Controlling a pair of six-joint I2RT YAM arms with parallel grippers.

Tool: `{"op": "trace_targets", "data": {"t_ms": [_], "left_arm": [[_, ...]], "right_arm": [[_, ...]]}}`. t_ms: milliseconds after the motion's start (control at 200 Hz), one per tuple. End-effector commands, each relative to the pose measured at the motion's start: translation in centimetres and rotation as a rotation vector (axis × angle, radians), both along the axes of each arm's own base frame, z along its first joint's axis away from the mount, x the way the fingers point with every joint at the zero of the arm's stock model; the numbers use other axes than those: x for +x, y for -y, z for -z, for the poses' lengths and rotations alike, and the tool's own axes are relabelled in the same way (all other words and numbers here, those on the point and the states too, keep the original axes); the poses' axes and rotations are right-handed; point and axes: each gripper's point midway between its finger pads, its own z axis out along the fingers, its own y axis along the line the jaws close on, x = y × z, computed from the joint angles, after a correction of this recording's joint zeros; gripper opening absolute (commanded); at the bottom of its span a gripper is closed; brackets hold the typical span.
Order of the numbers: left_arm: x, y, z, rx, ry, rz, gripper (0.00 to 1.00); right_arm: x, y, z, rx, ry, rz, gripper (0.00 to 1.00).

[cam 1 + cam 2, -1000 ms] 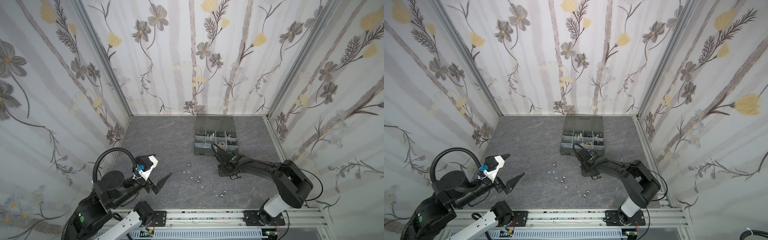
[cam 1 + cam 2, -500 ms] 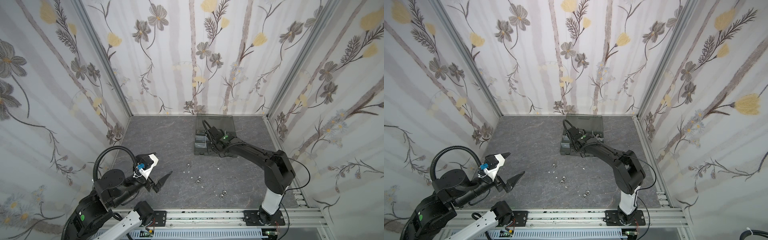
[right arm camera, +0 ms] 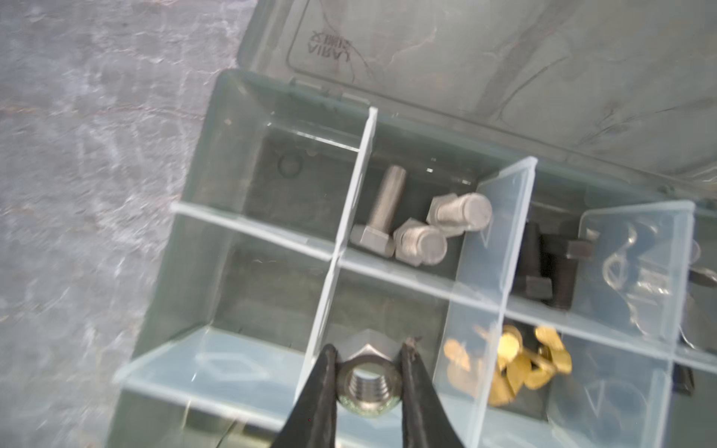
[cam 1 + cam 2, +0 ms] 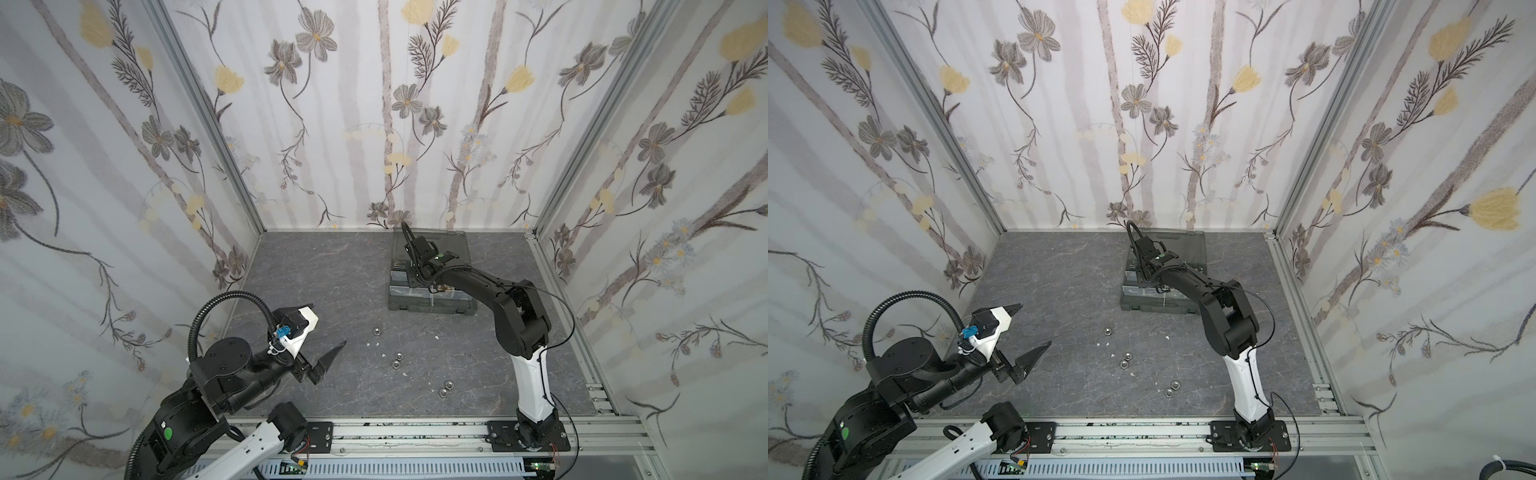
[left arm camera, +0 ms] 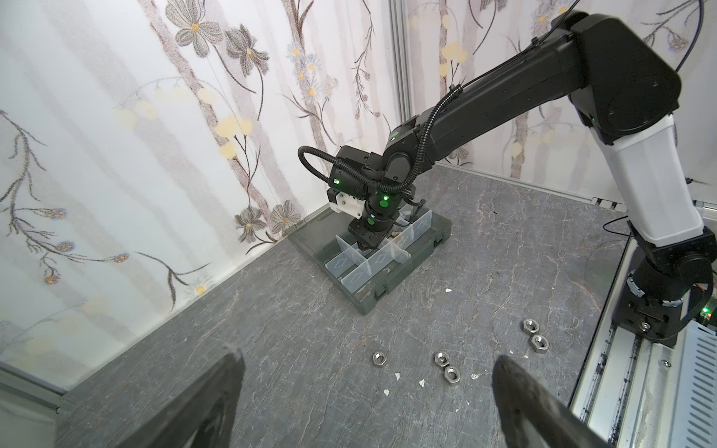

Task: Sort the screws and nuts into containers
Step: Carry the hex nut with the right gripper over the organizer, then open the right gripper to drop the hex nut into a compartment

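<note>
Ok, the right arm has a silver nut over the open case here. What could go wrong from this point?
1. The hex nut is pinched in the fingers of the right gripper, right beside a clear divider. Released here, it might clip that edge and drop into the neighbouring compartment.
2. The brass wing nuts lie one compartment over, so a bounce could mix the kinds.
3. Lowering further might knock the divider loose.

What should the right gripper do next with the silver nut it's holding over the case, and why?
Probably open the right gripper and let the silver nut drop. It seems to hang just above a compartment that looks empty, next to the brass wing nuts and separate from the silver bolts, so it would land sorted.
</note>
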Motion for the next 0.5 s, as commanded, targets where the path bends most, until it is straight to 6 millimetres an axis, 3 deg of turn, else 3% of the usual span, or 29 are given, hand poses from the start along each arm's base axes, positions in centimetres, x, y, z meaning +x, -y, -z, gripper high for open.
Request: {"op": "trace_targets", "data": {"t_ms": [0, 255, 495], "left_arm": [[0.3, 0.3, -0.7, -0.022, 0.026, 0.0, 1.0], [0.3, 0.5, -0.8, -0.024, 0.019, 0.008, 1.0], [0.4, 0.7, -1.0, -0.025, 0.022, 0.012, 1.0]], "right_arm": [[0.6, -0.1, 0.9, -0.004, 0.0, 0.002, 0.2], [0.5, -0.2, 1.7, -0.002, -0.016, -0.002, 0.25], [-1.0, 1.3, -2.1, -0.027, 0.009, -0.012, 0.44]]}}
